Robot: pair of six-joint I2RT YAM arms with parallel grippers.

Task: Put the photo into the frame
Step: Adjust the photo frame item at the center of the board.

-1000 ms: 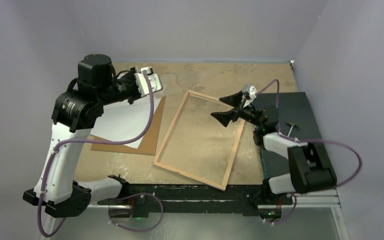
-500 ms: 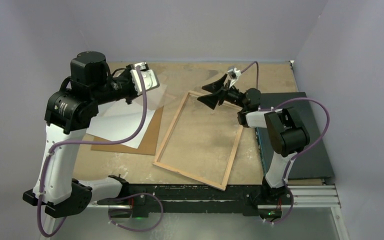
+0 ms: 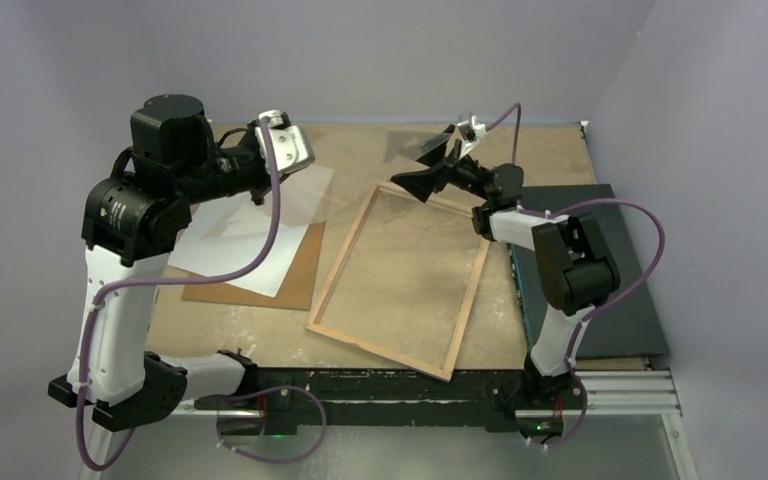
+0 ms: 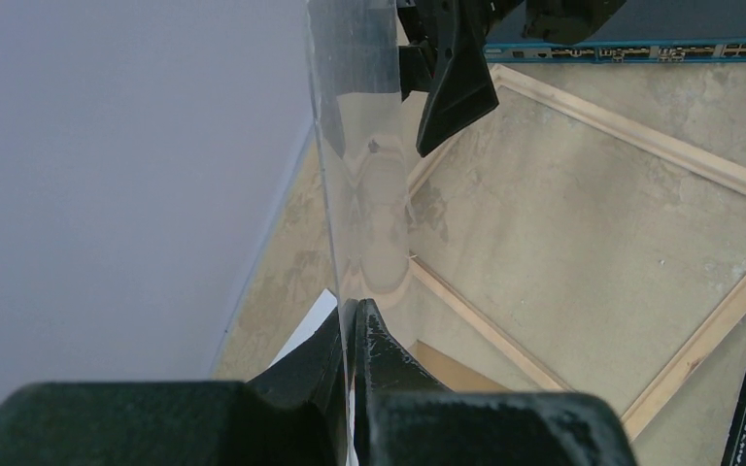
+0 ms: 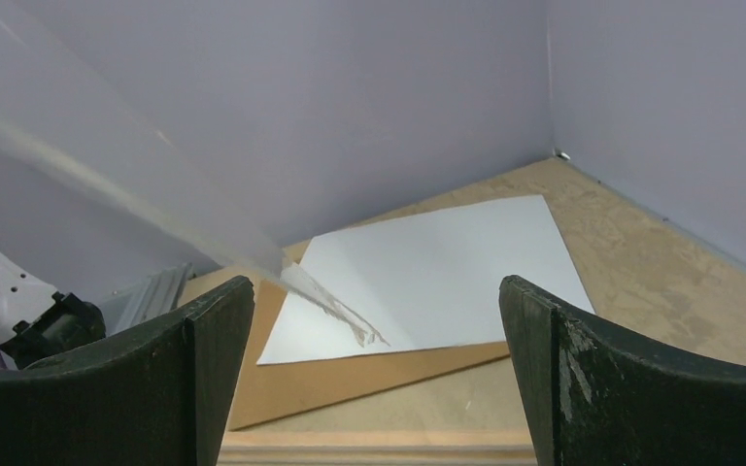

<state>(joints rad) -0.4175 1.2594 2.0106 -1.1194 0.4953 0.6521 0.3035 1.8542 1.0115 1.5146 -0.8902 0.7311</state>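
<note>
The photo (image 3: pixel 235 255) lies white back up on the brown backing board (image 3: pixel 298 285) at the left; it also shows in the right wrist view (image 5: pixel 447 262). The frame (image 3: pixel 335 270) lies wood side up in the middle, with nothing in it. My left gripper (image 3: pixel 300 160) is shut on a clear transparent sheet (image 3: pixel 315 195) and holds it in the air; the left wrist view shows the pinch (image 4: pixel 361 311) on the sheet's edge (image 4: pixel 359 116). My right gripper (image 3: pixel 422 170) is open and empty above the frame's far corner, facing the sheet's free corner (image 5: pixel 350 320).
A dark flat mat (image 3: pixel 600 270) lies to the right of the frame, partly under the right arm. Purple walls close the back and right. The backing board also shows in the right wrist view (image 5: pixel 350 383), behind a frame rail (image 5: pixel 369 447).
My right gripper has swung from over the frame's right side to its far corner, still open. My left gripper has lifted the clear sheet higher and toward the back.
</note>
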